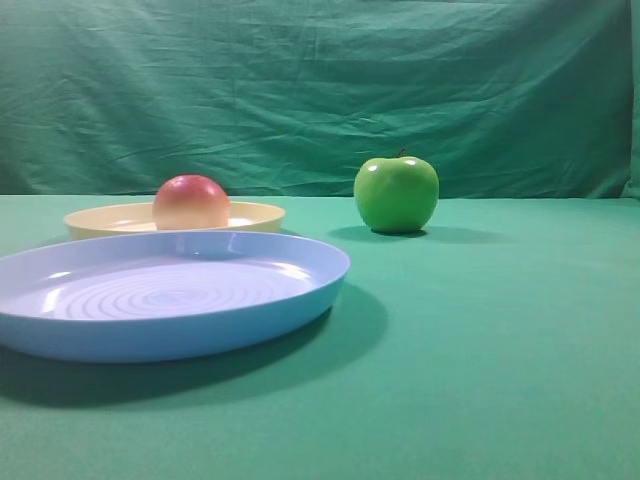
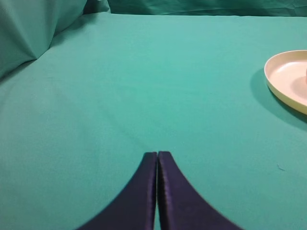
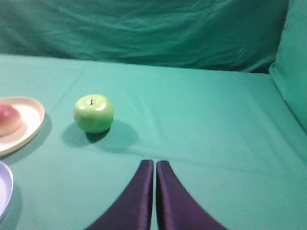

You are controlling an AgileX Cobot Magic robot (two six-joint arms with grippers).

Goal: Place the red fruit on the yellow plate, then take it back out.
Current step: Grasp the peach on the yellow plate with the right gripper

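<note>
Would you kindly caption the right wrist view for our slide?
Shut right gripper above green cloth; green apple beside yellow plate holding the red fruit.

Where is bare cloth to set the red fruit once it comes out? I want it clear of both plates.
Free: the cloth right of the green apple, toward the right gripper, and left of the yellow plate. Crowded: the left side, where the red fruit sits on the yellow plate behind the blue plate.

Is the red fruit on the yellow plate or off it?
On it. The red fruit sits inside the yellow plate; the right wrist view shows it within the rim too.
</note>
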